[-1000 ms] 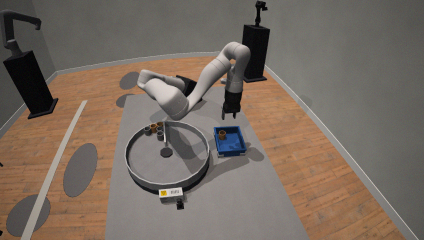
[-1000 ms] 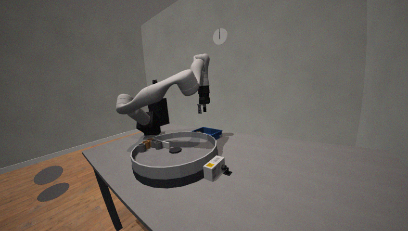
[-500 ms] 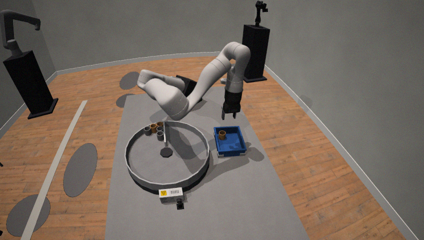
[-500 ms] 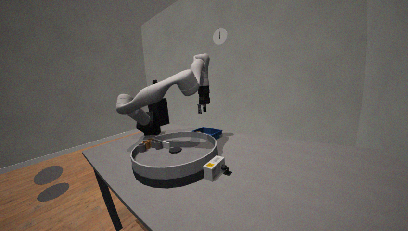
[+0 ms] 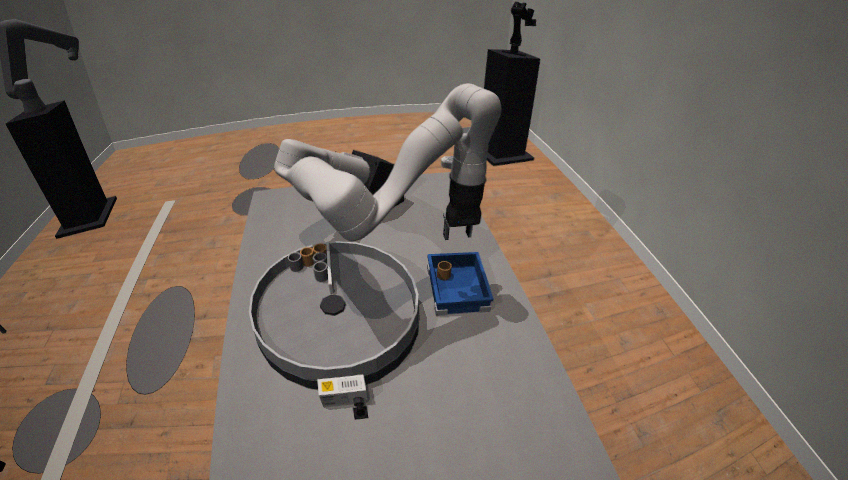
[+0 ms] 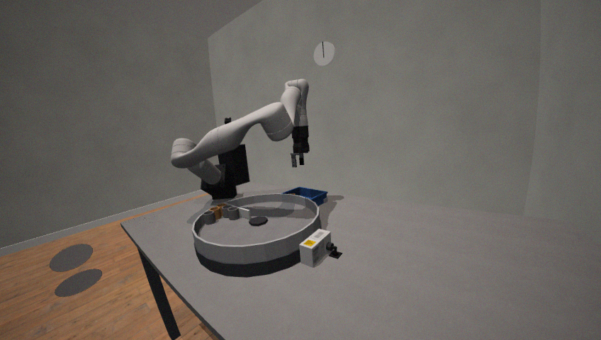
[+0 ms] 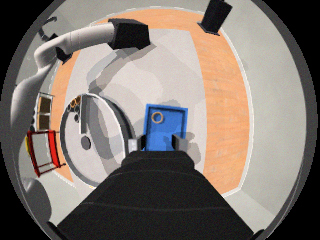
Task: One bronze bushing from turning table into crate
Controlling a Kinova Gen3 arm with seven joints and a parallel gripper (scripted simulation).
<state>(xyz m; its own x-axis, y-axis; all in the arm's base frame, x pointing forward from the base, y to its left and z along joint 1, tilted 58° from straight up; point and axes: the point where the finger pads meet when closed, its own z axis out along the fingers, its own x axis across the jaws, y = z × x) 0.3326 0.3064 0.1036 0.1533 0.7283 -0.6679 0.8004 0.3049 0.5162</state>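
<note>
Bushing (image 5: 443,269), a short bronze tube, stands upright in the far left corner of the blue crate (image 5: 482,284). Fingers (image 5: 458,228) hang spread and bare, well above the crate. Grey counter (image 5: 476,386) also carries the turning table (image 5: 333,359); wooden floor (image 5: 624,333), grey walls around

The top view looks steeply down from high above the table's (image 5: 416,416) near end, toward 12 o'clock — the exterior view stands low and farther off at about 8 o'clock. The wrist view gazes straight down. All share the turning table (image 5: 270,350) and crate (image 5: 461,303).
</note>
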